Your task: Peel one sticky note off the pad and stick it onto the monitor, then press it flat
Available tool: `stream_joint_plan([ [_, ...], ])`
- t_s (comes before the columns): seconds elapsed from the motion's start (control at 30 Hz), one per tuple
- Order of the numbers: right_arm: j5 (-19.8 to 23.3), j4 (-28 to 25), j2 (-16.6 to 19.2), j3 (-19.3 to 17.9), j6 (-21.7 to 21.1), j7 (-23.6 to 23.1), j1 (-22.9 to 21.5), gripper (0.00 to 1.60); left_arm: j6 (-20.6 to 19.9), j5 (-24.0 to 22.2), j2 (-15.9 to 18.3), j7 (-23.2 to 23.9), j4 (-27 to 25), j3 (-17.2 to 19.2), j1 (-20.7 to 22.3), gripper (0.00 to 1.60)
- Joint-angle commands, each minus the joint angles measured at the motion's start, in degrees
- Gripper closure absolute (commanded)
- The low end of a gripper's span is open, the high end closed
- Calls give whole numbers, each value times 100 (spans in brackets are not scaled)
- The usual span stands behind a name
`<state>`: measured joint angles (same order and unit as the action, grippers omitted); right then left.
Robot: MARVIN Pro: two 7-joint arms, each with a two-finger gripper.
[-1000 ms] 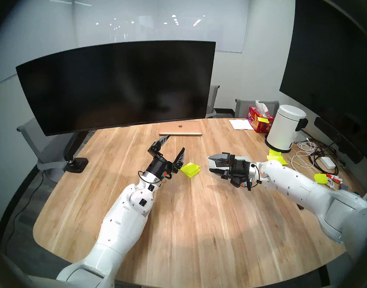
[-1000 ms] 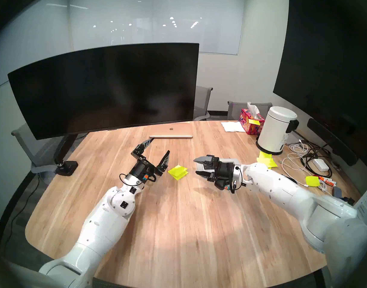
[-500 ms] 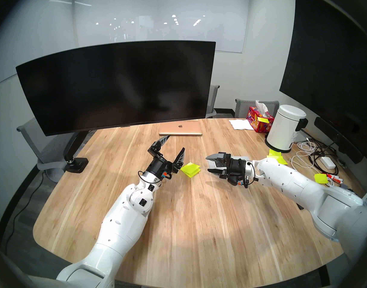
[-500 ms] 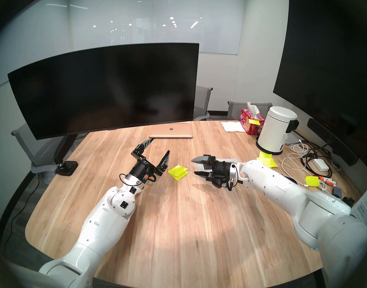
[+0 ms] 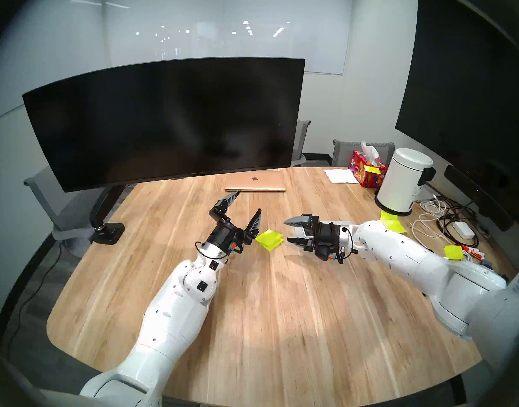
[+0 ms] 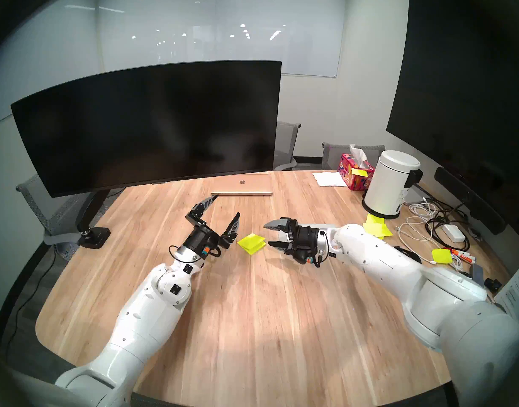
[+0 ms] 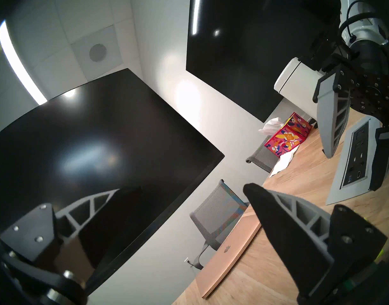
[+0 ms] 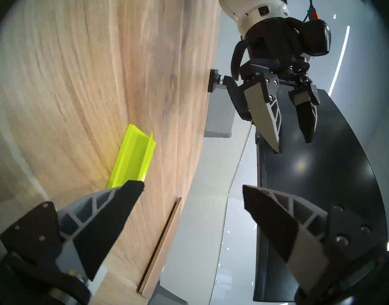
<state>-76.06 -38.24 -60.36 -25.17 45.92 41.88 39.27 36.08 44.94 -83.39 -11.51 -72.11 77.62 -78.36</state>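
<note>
The pad [image 5: 269,239] is a neon yellow-green stack with offset layers, lying on the wooden table between my two grippers; it also shows in the head stereo right view [image 6: 251,242]. In the right wrist view the pad [image 8: 131,157] has its top sheet curled up at one edge. My left gripper [image 5: 249,202] is open and empty, just left of the pad and above the table. My right gripper [image 5: 286,230] is open and empty, its lower fingertip close to the pad's right corner. The monitor [image 5: 164,124], wide, curved and black, stands behind on its arm mount.
A closed gold laptop [image 5: 255,183] lies under the monitor's right end. At the right are a white bin [image 5: 402,181], a tissue box [image 5: 367,168], loose yellow sheets [image 5: 392,223] and cables [image 5: 446,221]. A large flat screen [image 5: 469,89] hangs on the right wall.
My right gripper has moved left across the table towards the pad, still open. The left arm and the pad have not moved.
</note>
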Motion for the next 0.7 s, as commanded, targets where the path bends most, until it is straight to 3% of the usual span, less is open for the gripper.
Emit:
stream_joint_plan([
  [0.0, -54, 209, -216, -33, -16, 214, -214, 0, 15, 4, -14, -2, -96, -14, 38, 0],
  [0.43, -263, 706, -460, -9, 80, 382, -374, 0, 16, 5, -14, -2, -95, -13, 38, 0],
  [0.67, -584, 1010, -720, 83, 41, 335, -529, 0, 17, 5, -15, -3, -93, -13, 39, 0],
])
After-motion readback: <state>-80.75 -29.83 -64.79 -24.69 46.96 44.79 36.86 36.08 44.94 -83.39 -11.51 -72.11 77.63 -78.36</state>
